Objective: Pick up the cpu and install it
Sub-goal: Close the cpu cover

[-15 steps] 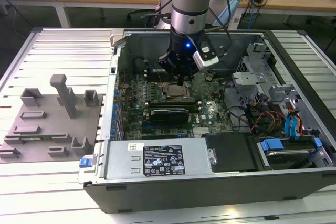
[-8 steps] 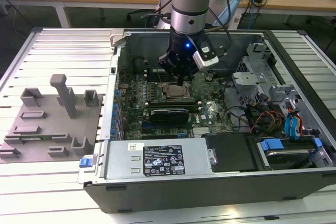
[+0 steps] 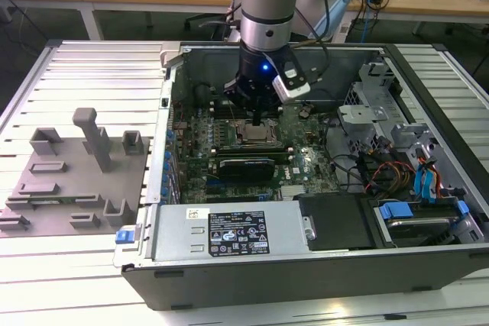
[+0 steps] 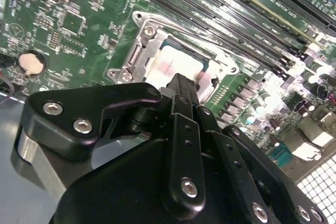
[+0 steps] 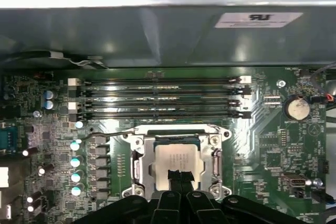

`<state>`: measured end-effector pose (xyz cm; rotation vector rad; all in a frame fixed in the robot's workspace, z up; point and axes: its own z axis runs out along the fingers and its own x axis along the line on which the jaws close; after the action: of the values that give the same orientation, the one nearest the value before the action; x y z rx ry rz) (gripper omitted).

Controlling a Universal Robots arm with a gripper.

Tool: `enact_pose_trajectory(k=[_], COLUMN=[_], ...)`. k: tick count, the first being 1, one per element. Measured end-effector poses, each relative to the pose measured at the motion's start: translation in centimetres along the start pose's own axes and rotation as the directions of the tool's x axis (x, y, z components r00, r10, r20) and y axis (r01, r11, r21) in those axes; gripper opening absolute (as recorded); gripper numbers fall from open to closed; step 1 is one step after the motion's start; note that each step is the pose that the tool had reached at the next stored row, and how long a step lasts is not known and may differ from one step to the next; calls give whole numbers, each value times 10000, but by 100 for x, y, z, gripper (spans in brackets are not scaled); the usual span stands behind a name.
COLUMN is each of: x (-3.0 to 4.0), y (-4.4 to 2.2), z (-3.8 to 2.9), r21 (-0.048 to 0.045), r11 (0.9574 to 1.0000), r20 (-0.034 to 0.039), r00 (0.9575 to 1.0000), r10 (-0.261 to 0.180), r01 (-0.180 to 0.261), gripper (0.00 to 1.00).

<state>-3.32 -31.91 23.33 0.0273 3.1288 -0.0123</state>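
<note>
The tool (image 5: 178, 176) is closed: in both wrist views its two black fingers (image 5: 172, 178) meet at the tips with nothing visible between them. It points straight down from the arm (image 3: 263, 5) into the open computer case (image 3: 229, 280). This is the posture for working on a part that lies flat on the board.

The cpu (image 5: 177, 160) lies flat in its socket, silver top upward, inside the metal socket frame (image 5: 137, 169). It is not gripped. The closed tips stand over the near edge of its top face. Its level, square seat within the frame suggests placement in the socket is done. The frame surrounds the cpu so that the part cannot shift sideways.

Beyond the socket, on its far side, run the long memory slots (image 5: 157, 98) on the green motherboard (image 5: 262, 145). A coin cell (image 5: 297, 108) sits to one side. In the exterior view a black expansion card (image 3: 244, 166) lies just near of the socket. The grey fixture blocks (image 3: 69, 188) rest on the desk (image 3: 76, 280), well apart at the exterior view's left.

The fingertips cover part of the cpu. Whether they touch the lid or hover just above it cannot be determined. The tool body (image 4: 157, 182) hides the near part of the frame in the second wrist view. Any latch state is likewise unclear.
</note>
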Motion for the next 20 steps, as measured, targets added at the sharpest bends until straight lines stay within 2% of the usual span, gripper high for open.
enact_pose_trajectory(k=[4,10,14,17,20], x=[85,135,206,241,310], y=[-2,-22,-23,-24,-25], z=[25,76,124,160,221], r21=[-1,-4,-21,-26,-29], r11=[10000,10000,9999,9997,9993], r20=[53,100,208,249,322], r00=[10000,9999,9997,9994,9988], r10=[0,-10,-120,-236,-380], r01=[0,10,120,236,381], gripper=[11,11,11,11,11])
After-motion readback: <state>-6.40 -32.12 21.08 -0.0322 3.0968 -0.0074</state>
